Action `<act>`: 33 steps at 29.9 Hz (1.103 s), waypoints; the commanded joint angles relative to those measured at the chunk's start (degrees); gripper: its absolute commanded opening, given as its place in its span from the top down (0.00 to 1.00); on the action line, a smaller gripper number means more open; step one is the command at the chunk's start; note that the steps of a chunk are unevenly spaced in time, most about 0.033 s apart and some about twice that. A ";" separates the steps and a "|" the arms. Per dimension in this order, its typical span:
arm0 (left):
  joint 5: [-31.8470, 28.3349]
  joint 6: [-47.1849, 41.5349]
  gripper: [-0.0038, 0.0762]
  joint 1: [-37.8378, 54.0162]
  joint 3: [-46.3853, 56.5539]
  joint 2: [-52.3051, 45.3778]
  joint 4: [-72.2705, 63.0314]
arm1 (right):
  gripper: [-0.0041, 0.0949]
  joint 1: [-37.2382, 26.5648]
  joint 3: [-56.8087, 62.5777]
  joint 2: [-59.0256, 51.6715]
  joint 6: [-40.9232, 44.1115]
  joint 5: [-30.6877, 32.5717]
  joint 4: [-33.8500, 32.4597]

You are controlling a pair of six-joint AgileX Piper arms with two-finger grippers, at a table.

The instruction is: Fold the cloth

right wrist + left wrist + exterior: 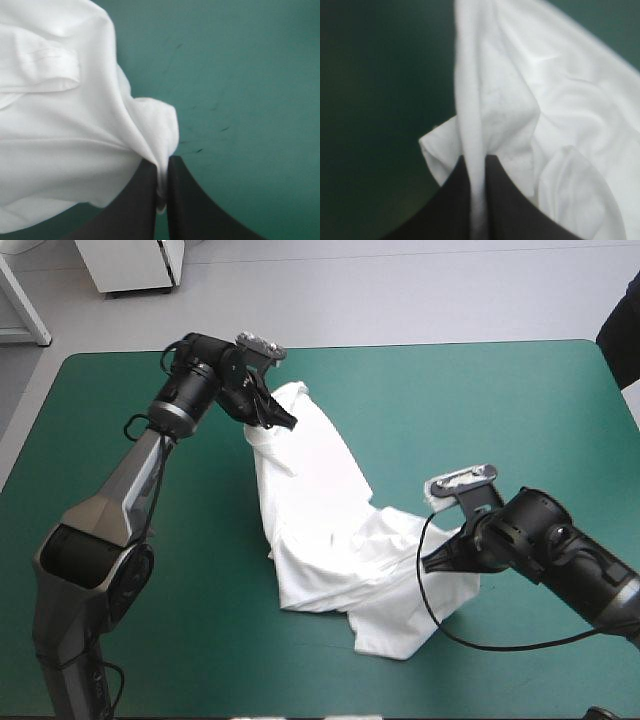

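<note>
my left gripper [478, 160] pinching a ridge of soft white T-shirt [320, 525], right gripper [162, 164] clamped on its crumpled edge, cotton maybe

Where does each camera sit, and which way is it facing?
High view: above and behind the robot, looking down on the table; left gripper and right gripper show, both on the T-shirt.
Left wrist view: above that wrist, facing along its jaws, shut on the T-shirt.
Right wrist view: above that wrist, facing along its jaws, shut on the T-shirt.
Shared: every view shows the T-shirt and table.
</note>
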 commanded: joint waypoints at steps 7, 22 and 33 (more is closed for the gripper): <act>2.55 0.21 0.98 0.03 -7.38 -17.88 0.52 | 0.98 -0.13 -25.58 -3.34 -5.84 4.76 -12.19; -1.04 1.86 0.98 0.03 -21.62 -35.18 -6.42 | 0.97 -0.13 -62.48 -2.03 -17.13 4.76 -13.53; 2.58 2.39 0.98 0.03 -20.37 -36.08 -12.28 | 0.97 -0.13 -59.45 -1.16 -15.28 4.76 -2.33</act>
